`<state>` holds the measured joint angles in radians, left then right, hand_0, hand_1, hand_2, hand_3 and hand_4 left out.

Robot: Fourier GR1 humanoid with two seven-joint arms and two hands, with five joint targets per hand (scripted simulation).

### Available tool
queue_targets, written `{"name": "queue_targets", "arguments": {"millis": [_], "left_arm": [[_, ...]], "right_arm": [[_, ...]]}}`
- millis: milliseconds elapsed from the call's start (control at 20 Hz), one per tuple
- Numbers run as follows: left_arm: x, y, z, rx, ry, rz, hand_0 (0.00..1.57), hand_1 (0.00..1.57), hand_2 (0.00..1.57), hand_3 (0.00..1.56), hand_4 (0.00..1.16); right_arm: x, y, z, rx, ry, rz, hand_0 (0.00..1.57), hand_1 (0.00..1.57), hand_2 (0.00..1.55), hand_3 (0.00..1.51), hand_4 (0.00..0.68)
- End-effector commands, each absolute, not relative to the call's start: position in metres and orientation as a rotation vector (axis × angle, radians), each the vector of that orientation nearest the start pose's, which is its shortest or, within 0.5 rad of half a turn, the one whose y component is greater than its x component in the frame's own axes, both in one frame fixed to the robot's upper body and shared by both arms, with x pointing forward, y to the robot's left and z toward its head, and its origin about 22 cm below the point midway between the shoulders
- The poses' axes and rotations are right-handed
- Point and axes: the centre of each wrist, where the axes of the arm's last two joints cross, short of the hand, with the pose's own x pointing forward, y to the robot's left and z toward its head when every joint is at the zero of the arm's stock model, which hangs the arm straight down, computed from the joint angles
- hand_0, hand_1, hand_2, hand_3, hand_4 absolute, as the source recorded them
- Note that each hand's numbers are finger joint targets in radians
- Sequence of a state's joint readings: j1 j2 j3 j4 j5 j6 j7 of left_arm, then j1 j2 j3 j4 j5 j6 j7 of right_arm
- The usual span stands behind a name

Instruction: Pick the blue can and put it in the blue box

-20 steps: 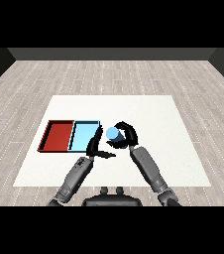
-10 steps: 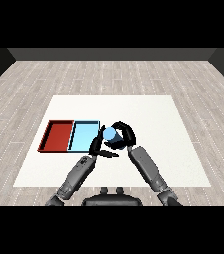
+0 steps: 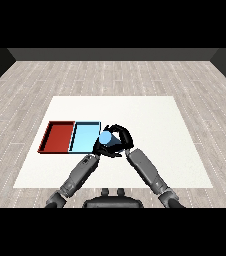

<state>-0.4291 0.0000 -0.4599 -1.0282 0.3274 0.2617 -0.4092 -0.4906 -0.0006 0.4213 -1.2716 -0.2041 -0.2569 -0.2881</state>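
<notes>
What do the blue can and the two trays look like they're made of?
Blue can: smooth, plain light blue, no label; metal or plastic, cannot tell. Red tray and light blue tray: flat matte colour, thin dark rims; probably plastic, though the look leaves it open.

white table (image 3: 150, 125), red tray (image 3: 57, 136), light blue tray (image 3: 85, 135)

A red tray (image 3: 59, 136) lies on the white table (image 3: 150, 120).

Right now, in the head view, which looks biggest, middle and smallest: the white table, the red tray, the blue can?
1. White table, by far the biggest.
2. Red tray.
3. Blue can, smallest, partly hidden by the right hand curled round it.
</notes>
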Motion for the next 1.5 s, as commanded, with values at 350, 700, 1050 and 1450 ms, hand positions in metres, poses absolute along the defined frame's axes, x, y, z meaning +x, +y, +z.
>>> {"name": "queue_targets", "arguments": {"millis": [350,700,1050,1450], "left_arm": [[0.317,0.090,-0.033,-0.263,-1.773,-0.203,0.00,0.00,0.00,0.00,0.17],[0.322,0.089,-0.028,-0.041,-1.796,-0.370,0.32,0.32,0.52,0.17,0.00],[0.298,0.077,-0.023,-0.017,-1.804,-0.194,0.45,0.45,0.65,0.35,0.72],[0.317,0.078,-0.027,0.013,-1.824,-0.245,0.58,0.58,0.71,0.50,0.66]], "right_arm": [[0.309,-0.055,0.043,0.376,-1.907,0.297,1.32,1.32,1.43,1.40,0.617],[0.318,-0.049,0.039,0.399,-1.900,0.320,1.47,1.47,1.47,1.40,0.596],[0.308,-0.031,0.054,0.423,-1.913,0.328,1.45,1.45,1.45,1.40,0.598],[0.294,-0.039,0.025,0.445,-1.904,0.316,1.44,1.44,1.45,1.39,0.591]]}}
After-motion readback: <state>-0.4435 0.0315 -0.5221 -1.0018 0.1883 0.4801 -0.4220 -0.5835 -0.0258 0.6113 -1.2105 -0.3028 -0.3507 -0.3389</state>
